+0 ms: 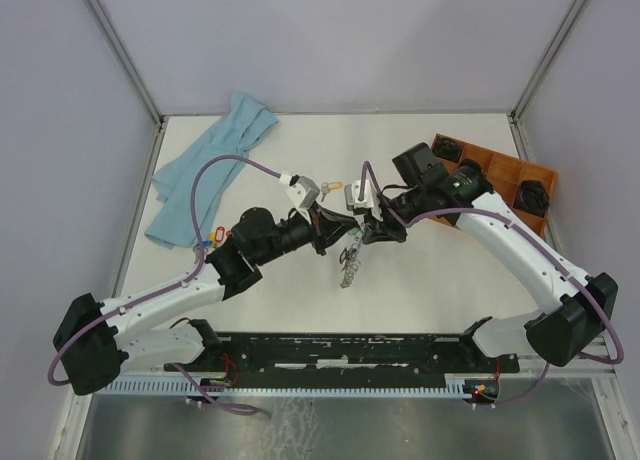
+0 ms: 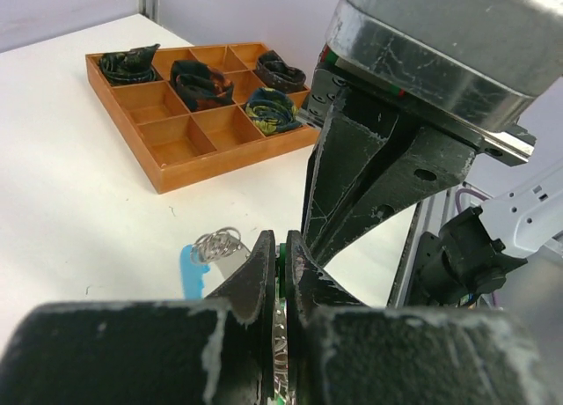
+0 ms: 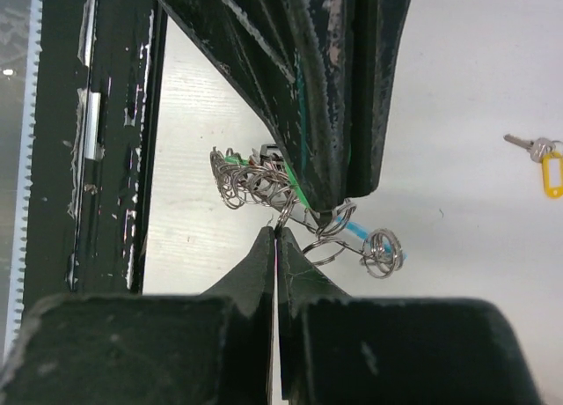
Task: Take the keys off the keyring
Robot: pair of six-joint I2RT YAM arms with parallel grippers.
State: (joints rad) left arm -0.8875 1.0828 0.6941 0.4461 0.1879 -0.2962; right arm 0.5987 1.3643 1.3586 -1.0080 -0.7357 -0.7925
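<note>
A: Obs. 1. You are pinching a green piece of the keyring in the left tool (image 2: pixel 280 262). Green and silver wire rings are showing in the slit between the pressed-together fingers (image 2: pixel 255 282).

B: Confirming. You are holding the right tool (image 3: pixel 275 246) tip to tip against it, with its own fingers pressed flat together. A thin wire ring (image 3: pixel 284 215) is meeting those tips; I cannot tell whether it is caught.

A: Obs. 2. The keyring (image 1: pixel 350 263) is hanging between and below both tools, over the counter (image 1: pixel 430 280). It is sitting about midway between the left and right edges, nearer the near edge than the far one.

B: Its light blue sheath (image 2: pixel 188 271) is curving out to one side, with a cluster of small split rings (image 2: pixel 215 242) beside it. Whether the lowest end is touching the counter, I cannot tell.

A: Obs. 3. The small split rings (image 3: pixel 251 180) strung on it are bunching in a silver tangle just under the left tool's fingers.

B: Surroundings. A loose key with a yellow tag (image 3: pixel 538 154) is lying on the counter apart from the bunch, on the far side of the tools. More tagged keys (image 1: pixel 207 240), red, blue and yellow, are sitting by the left edge beside your left arm (image 1: pixel 170 290).

A: An orange compartment tray (image 2: pixel 176 139) is sitting at the far right corner, with dark coiled bands (image 2: pixel 198 81) in several cells. A blue cloth (image 1: pixel 205 170) is lying crumpled at the far left corner.
</note>
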